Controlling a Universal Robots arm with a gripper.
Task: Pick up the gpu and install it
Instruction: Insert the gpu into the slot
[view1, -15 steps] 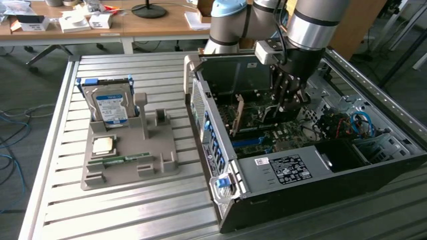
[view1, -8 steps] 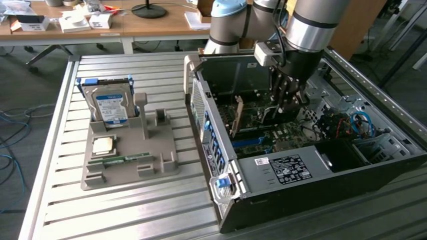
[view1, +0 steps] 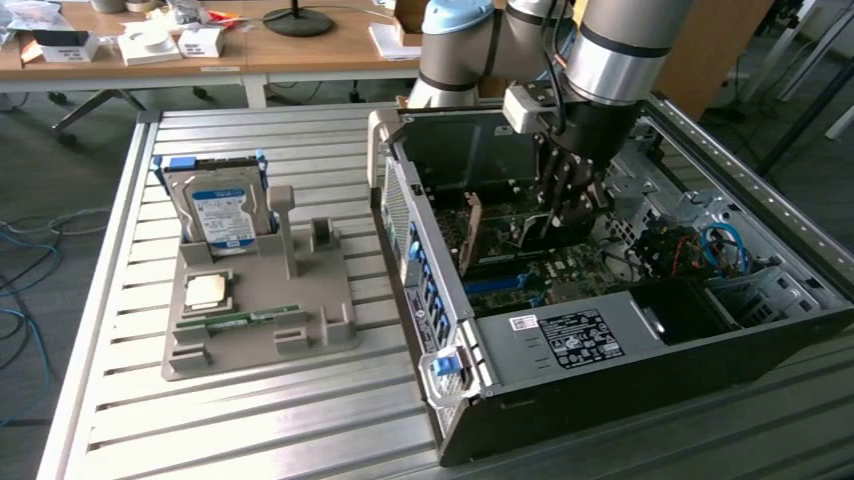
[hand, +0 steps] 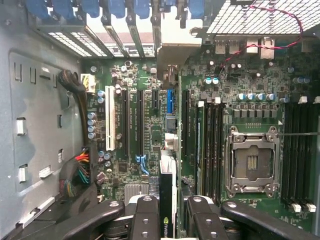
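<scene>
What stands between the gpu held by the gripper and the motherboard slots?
Nothing visible. The gripper holds the gpu edge-on over the bare expansion slots; the cable bundle lies aside by the case wall.

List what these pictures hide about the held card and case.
Wrist view: thin dark gpu card, edge-on in the black gripper; fingers hide its faces.
Wrist view: green motherboard directly beneath, only a narrow strip covered by the card itself.
Exterior view: white label's print, too small.
</scene>
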